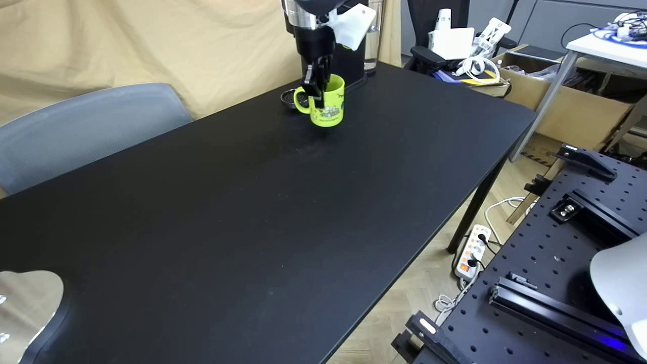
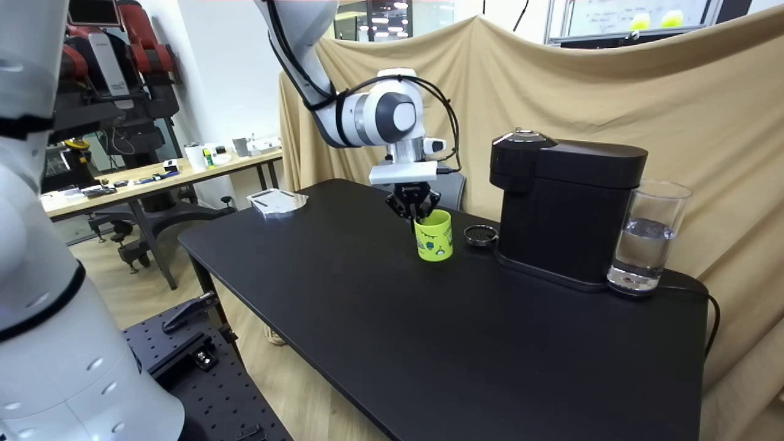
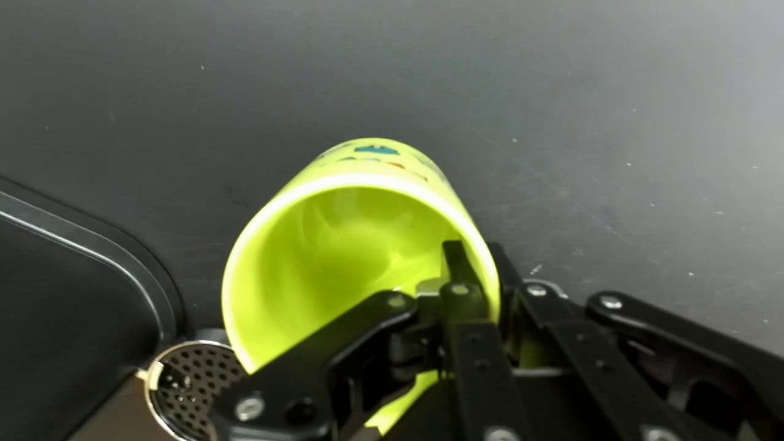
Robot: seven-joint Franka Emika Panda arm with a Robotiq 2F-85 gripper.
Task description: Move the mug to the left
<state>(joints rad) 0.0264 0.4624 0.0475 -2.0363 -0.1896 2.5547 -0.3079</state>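
The lime-green mug (image 1: 327, 115) is upright near the back edge of the black table; it also shows in an exterior view (image 2: 435, 239). Its handle shows in an exterior view (image 1: 299, 101). In the wrist view I look into the mug (image 3: 343, 245), which is empty. My gripper (image 3: 476, 248) has one finger inside the mug and one outside, closed on its wall at the rim. The gripper points down at the mug in both exterior views (image 1: 318, 102) (image 2: 416, 222). I cannot tell whether the mug's base touches the table.
A black coffee machine (image 2: 563, 226) stands beside the mug, with a glass tank of water (image 2: 643, 245). A small round perforated metal piece (image 2: 481, 235) lies between machine and mug. A shiny metal tray (image 2: 278, 202) is at the table's far end. A grey chair (image 1: 91, 126) stands behind the table.
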